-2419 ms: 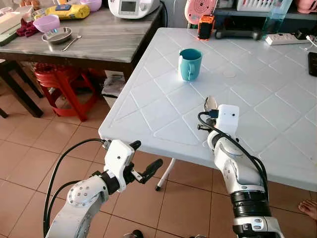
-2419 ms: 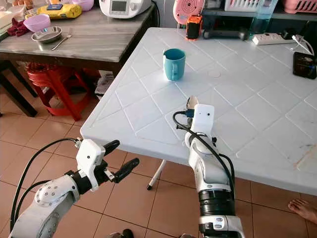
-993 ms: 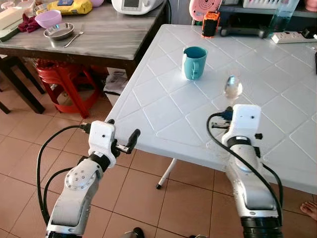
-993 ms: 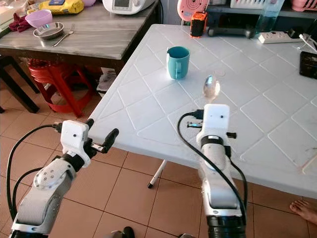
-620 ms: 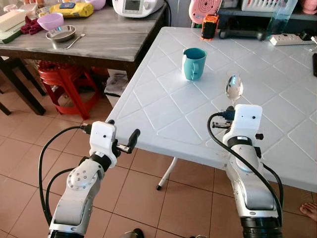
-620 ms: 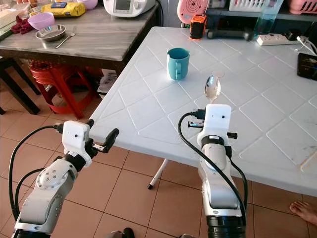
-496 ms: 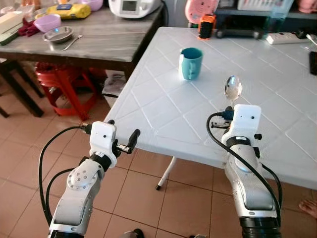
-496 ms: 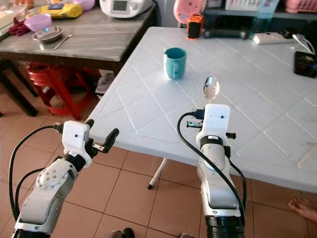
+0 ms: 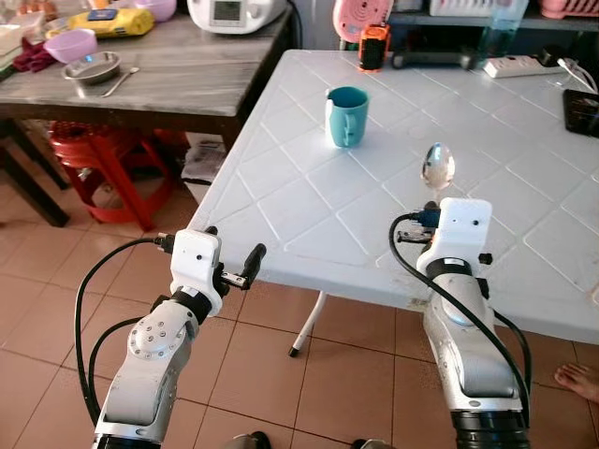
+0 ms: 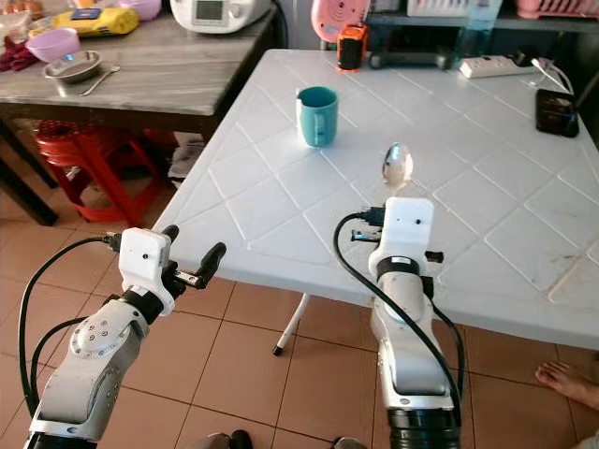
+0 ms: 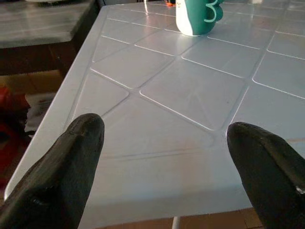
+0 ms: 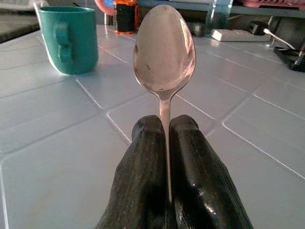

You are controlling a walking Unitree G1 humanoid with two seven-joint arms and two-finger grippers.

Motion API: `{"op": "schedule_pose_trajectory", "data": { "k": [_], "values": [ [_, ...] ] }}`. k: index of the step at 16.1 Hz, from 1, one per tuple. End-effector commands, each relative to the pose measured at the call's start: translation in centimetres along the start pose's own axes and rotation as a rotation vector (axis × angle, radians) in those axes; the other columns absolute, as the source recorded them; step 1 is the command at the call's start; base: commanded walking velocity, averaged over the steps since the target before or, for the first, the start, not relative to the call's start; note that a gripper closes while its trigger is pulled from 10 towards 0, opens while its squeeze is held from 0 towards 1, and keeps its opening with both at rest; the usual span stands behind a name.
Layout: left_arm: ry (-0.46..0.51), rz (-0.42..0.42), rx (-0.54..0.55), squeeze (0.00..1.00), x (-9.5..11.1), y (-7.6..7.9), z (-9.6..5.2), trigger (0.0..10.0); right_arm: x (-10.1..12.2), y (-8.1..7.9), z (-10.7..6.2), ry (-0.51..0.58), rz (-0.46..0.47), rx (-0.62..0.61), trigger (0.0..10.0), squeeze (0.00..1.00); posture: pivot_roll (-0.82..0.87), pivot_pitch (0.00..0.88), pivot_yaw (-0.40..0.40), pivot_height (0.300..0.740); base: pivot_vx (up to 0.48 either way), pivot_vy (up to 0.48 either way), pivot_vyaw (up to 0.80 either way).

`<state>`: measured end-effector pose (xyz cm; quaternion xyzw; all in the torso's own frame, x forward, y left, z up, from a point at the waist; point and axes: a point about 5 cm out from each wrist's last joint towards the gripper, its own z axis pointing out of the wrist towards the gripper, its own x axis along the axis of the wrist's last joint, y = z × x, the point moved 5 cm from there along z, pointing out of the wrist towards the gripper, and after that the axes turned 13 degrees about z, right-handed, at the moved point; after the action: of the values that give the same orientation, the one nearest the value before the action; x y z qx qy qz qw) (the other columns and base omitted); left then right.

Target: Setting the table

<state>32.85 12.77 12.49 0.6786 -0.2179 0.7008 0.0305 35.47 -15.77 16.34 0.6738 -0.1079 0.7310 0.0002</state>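
The right gripper (image 12: 166, 157) has its two fingers pressed together on the handle of a spoon (image 12: 164, 50), which points forward, about level, out of the fingertips with the bowl at the far end, its long axis running along the fingers. It is held above the near part of the white table (image 9: 309, 201), and the teal mug (image 9: 345, 116) stands farther off and to the left of it, well apart, with its handle turned toward the near side. That is the relation the next move likely turns on: to lay the spoon by the mug, the right arm would have to reach forward and leftward and lower the spoon, and it is plainly the nearer arm. The stretch of table between spoon and mug looks bare, so nothing seems to stand in the way. The left gripper (image 11: 167, 157) hovers with fingers spread wide, holding nothing, just off the table's near left corner. Far back on the table are an orange gadget (image 9: 373, 46) and a power strip (image 9: 521, 65); a wooden table (image 9: 178, 79) with a steel bowl (image 9: 91, 67) stands to the left.
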Motion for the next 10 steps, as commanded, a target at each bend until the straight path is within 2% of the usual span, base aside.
{"op": "schedule_pose_trajectory", "data": {
  "k": [1, 10],
  "values": [
    [-0.016, 0.011, 0.003, 0.0, -0.44, -0.15, -0.19, 10.0, 0.7, -0.38, -0.08, 0.027, 0.006, 0.015, 10.0, 0.0, -0.04, 0.114, 0.072, 0.74, 0.0, 0.0, 0.0],
    [-0.019, 0.014, -0.002, 0.0, -0.5, -0.22, -0.3, 10.0, 0.75, -0.7, 0.09, 0.023, 0.023, 0.022, 10.0, 0.0, -0.04, 0.112, 0.07, 0.74, 0.0, 0.27, 0.0]
  ]
}}
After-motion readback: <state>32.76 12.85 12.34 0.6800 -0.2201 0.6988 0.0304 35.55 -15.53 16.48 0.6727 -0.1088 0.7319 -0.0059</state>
